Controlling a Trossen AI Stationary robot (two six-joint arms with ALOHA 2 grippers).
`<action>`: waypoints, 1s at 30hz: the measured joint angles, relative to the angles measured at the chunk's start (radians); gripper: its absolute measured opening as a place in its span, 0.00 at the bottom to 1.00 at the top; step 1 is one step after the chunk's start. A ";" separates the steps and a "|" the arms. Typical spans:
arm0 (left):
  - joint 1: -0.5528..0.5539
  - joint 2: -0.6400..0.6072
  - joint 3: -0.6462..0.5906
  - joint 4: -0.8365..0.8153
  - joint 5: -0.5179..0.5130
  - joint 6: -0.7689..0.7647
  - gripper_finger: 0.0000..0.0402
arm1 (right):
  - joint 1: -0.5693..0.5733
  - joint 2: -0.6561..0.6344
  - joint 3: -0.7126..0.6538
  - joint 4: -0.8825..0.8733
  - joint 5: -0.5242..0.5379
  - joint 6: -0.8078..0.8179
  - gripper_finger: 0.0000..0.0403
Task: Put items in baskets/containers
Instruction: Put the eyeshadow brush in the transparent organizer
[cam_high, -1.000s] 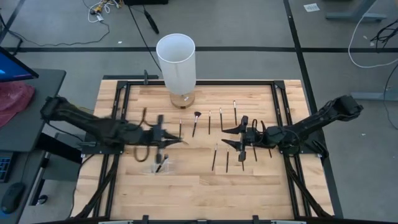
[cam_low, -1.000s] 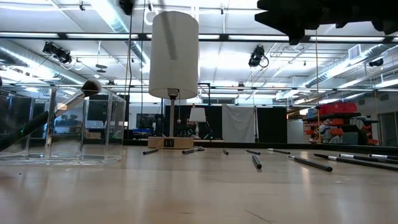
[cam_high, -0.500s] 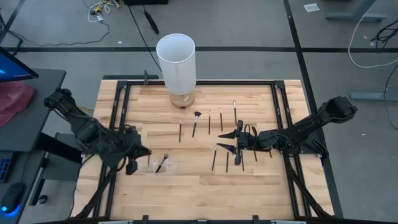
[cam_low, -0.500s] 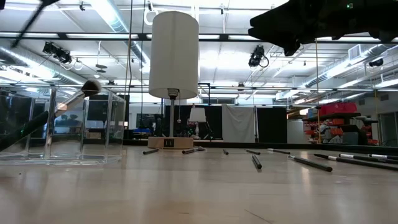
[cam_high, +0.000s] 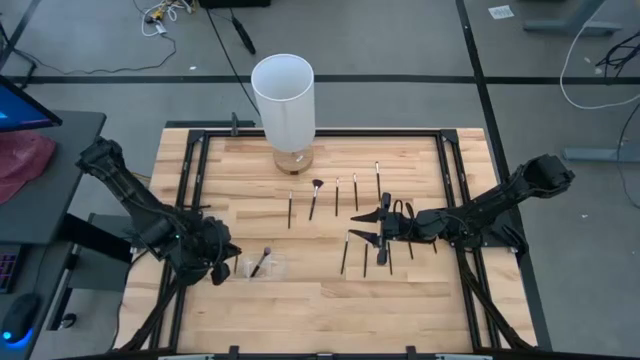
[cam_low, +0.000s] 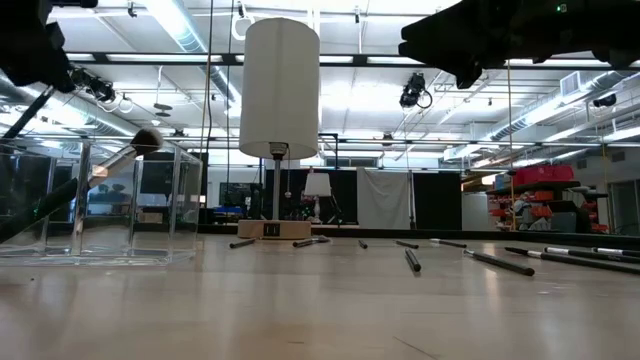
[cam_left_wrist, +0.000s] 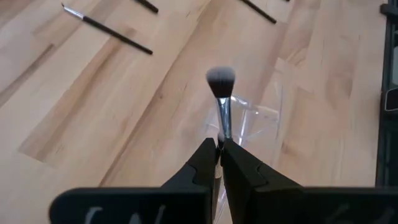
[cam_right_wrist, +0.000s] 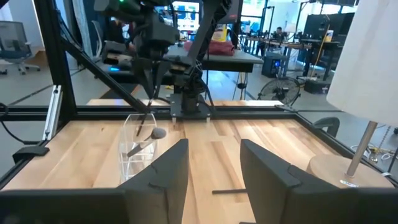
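Brushes are the things to put away, and most of them are not put away yet. One fluffy brush already leans in the clear box, which sits on the counter near the left side. In the low view its soft round tip pokes up over the box wall.

The left tool hangs just beside that box. Its two fingers are pressed together, and a thin dark stick shows between them in the left wrist view. I think it may be another brush, but I cannot tell for sure.

The right tool hovers over the row of brushes in the middle of the counter, with its fingers spread apart and nothing in them. About ten thin brushes lie flat there, well apart from the box. A tall white tube stands at the far edge.

So the job looks like it has only just started. One brush is in, and nearly all the others are left to pick up and carry over.
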 joint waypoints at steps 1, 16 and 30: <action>0.001 0.000 -0.006 0.000 0.003 -0.009 0.05 | 0.000 0.000 0.000 0.002 0.000 0.000 0.36; 0.003 0.000 -0.069 0.034 0.042 -0.018 0.05 | 0.000 0.000 0.000 0.016 0.000 -0.004 0.36; 0.003 0.000 -0.071 0.035 0.045 -0.020 0.06 | 0.000 0.000 0.000 0.017 0.000 -0.004 0.36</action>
